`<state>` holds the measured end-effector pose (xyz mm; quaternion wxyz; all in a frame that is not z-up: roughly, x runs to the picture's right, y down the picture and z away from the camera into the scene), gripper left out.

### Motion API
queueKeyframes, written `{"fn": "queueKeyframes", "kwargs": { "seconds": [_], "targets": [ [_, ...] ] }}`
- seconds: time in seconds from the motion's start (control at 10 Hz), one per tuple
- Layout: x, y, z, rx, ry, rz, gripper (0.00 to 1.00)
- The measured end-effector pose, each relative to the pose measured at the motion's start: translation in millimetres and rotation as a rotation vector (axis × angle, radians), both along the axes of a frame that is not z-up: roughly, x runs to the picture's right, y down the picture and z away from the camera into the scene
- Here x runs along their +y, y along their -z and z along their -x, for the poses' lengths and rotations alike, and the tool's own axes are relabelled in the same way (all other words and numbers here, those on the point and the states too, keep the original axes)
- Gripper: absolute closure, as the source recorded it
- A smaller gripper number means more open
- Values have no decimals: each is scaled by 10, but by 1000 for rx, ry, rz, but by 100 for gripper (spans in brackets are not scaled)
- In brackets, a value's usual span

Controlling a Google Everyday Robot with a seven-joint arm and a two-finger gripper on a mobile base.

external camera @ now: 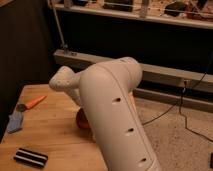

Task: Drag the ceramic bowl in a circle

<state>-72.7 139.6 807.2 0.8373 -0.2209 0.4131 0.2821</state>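
Only a sliver of the orange-red ceramic bowl (82,120) shows on the wooden table (55,135), peeking out at the left edge of my white arm (112,115). The arm's thick link fills the middle of the camera view and covers the rest of the bowl. My gripper is hidden behind that link, down by the bowl, and it is shut. Whether it touches or holds the bowl cannot be seen.
A blue sponge (15,121) and an orange-handled tool (33,103) lie near the table's left edge. A black-and-white striped block (30,157) sits at the front left. Right of the table is speckled floor with a black cable (172,107). A dark shelf unit stands behind.
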Motion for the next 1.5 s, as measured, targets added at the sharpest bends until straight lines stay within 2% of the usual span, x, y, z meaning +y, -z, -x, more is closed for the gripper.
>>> {"fn": "queueKeyframes", "kwargs": {
  "seconds": [0.2,0.3,0.5,0.6,0.8,1.1,1.2,1.5],
  "targets": [
    [327,46,271,-54,63,70,100],
    [477,21,568,-107,83,94,100],
    [578,12,1147,-214,98,111,100],
    [573,38,1512,-285,121,113,100],
    [552,119,2065,-395,160,117,100],
    [508,126,2566,-480,183,115,100],
    [451,74,2719,-498,177,106,100],
    [134,-184,3102,-534,78,55,100]
  ]
}}
